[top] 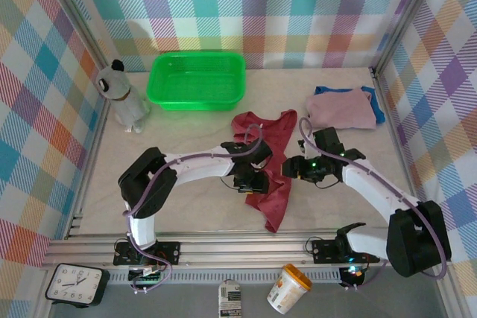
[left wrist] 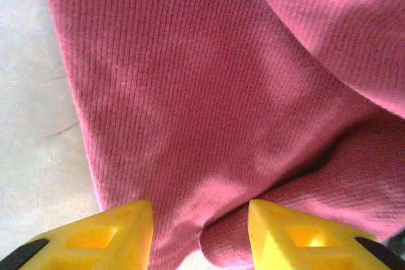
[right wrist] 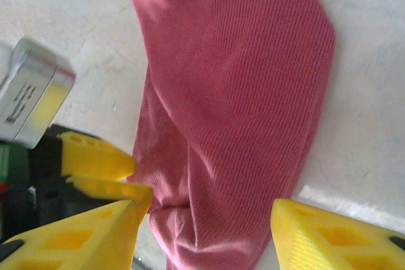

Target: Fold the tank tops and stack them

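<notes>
We see our left fingers (left wrist: pixel 114 232) and right fingers (right wrist: pixel 316 235) both spread apart over the dark red tank top (top: pixel 274 135), rumpled in the middle of the table (top: pixel 186 214). The pink top (top: pixel 341 109) lies on the blue top (top: pixel 379 113), far right.

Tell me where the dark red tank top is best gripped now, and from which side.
Probably the dark red tank top at the loose folds by its left edge, from above and the left: cloth bunches there at the open left pincer, while the right edge lies fairly smooth.
</notes>
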### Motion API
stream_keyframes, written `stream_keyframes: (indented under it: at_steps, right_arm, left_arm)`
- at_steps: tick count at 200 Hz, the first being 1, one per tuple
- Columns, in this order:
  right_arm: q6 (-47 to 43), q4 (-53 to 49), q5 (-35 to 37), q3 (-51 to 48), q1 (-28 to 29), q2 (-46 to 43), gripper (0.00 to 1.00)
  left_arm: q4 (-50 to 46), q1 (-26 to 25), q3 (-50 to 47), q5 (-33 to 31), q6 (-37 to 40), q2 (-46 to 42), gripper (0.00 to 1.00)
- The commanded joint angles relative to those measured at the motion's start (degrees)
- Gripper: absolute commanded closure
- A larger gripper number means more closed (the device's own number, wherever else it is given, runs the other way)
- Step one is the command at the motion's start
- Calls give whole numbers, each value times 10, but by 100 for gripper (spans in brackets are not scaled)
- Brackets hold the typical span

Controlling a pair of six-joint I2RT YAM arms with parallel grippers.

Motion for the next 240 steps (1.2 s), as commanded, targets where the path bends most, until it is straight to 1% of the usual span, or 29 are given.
stream_keyframes:
  at_steps: [1,19,35,45,63,75,87,104,120,130,136,142,166,185,199,214,229,240]
  right_arm:
    - [27,-21,-14,-20,11,-14,42]
    - [17,-31,1,-30,13,-1,42]
    - [17,-1,-10,-44,12,20,42]
    - [11,7,-19,-36,16,39,42]
    - [5,24,-13,-23,27,78,42]
    - [4,39,-11,-19,28,111,44]
    - [2,41,-1,-13,28,133,51]
    - [4,55,2,-11,27,141,65]
    - [8,48,15,-7,28,128,81]
    - [7,35,29,-3,27,110,88]
    - [5,23,40,1,28,99,90]
    - [2,11,49,4,27,85,91]
    - [-11,-12,59,20,22,48,92]
    - [-11,9,31,30,22,27,90]
    - [-14,19,19,44,22,24,89]
    - [-16,20,24,62,20,24,88]
    - [-24,7,31,84,18,34,88]
    - [-28,-4,40,96,17,50,87]
  left_arm:
    - [-31,1,28,-25,41,20,58]
    - [-26,2,35,-19,45,36,59]
    - [-15,2,34,3,40,41,61]
    - [-32,1,38,-9,43,46,62]
    - [-52,1,26,-47,53,47,64]
    - [-52,1,14,-55,54,45,66]
    - [-51,0,7,-60,55,49,69]
    - [-57,-1,8,-70,61,57,75]
    - [-60,-1,12,-72,69,65,85]
    - [-79,-2,24,-84,81,70,92]
    - [-92,-2,32,-91,89,70,96]
    - [-104,-2,40,-102,97,67,100]
    - [-160,4,64,-151,113,41,100]
    - [-197,16,63,-196,118,8,100]
    - [-226,27,60,-228,119,-27,100]
    - [-256,40,62,-261,118,-78,100]
    - [-284,61,68,-274,116,-129,100]
    - [-288,78,63,-257,117,-161,100]
